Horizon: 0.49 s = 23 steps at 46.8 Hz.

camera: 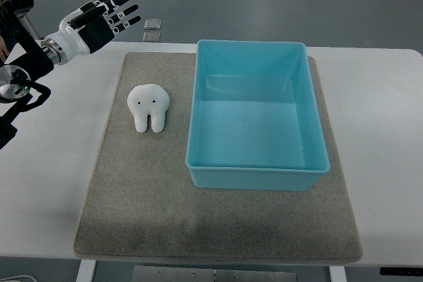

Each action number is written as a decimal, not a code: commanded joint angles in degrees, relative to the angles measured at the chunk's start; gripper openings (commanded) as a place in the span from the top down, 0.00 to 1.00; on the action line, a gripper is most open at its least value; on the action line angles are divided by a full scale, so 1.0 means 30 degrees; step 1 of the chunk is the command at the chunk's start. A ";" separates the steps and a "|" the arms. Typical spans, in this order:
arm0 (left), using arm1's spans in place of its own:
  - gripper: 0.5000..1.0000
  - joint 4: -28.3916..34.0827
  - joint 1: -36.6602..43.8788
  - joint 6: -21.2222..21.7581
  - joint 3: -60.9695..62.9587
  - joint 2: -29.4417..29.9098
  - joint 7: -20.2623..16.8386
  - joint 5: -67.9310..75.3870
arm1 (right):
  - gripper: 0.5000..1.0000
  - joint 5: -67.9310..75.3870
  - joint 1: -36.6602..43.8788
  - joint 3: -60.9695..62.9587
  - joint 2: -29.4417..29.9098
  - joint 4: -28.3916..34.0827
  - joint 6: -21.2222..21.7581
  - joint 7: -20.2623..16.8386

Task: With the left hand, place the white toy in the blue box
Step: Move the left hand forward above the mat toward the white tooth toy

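A white tooth-shaped toy (149,107) with two black dot eyes lies on the grey mat (132,216), just left of the blue box (256,173). The box stands open and empty on the mat's right half. My left hand (109,12) comes in from the upper left and hovers above the table's far left edge, up and left of the toy and well apart from it. Its fingers (122,4) are spread and hold nothing.
The mat lies on a white table (383,117). Two small grey squares (153,29) lie on the floor beyond the far edge. Dark robot parts with a green light (20,87) sit at the left edge.
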 commanded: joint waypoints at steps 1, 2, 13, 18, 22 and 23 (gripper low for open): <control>0.01 0.0038 -0.0024 0.0001 0.0020 0.0002 0.0001 -0.0003 | 0.13 0.0000 0.0000 0.0030 0.0000 0.0000 0.0000 0.0001; 0.01 0.0038 0.0005 0.0001 0.0020 0.0002 0.0001 -0.0003 | 0.13 0.0000 0.0000 0.0001 0.0000 0.0000 0.0000 0.0001; 0.01 0.0097 -0.0259 0.0001 0.0020 0.0148 0.0001 -0.0032 | 0.13 0.0000 0.0000 0.0001 0.0000 0.0000 0.0000 0.0001; 0.01 0.0594 -0.0259 -0.0028 0.0107 0.0178 0.0001 -0.0032 | 0.13 0.0000 0.0000 0.0001 0.0000 0.0000 0.0000 0.0001; 0.01 0.0916 -0.0317 -0.0262 0.0196 0.0237 0.0001 0.0026 | 0.13 0.0000 0.0000 0.0001 0.0000 0.0000 0.0000 0.0001; 0.01 0.1033 -0.0346 -0.0350 0.0225 0.0237 0.0001 0.0055 | 0.13 0.0000 0.0000 0.0001 0.0000 0.0000 0.0000 0.0001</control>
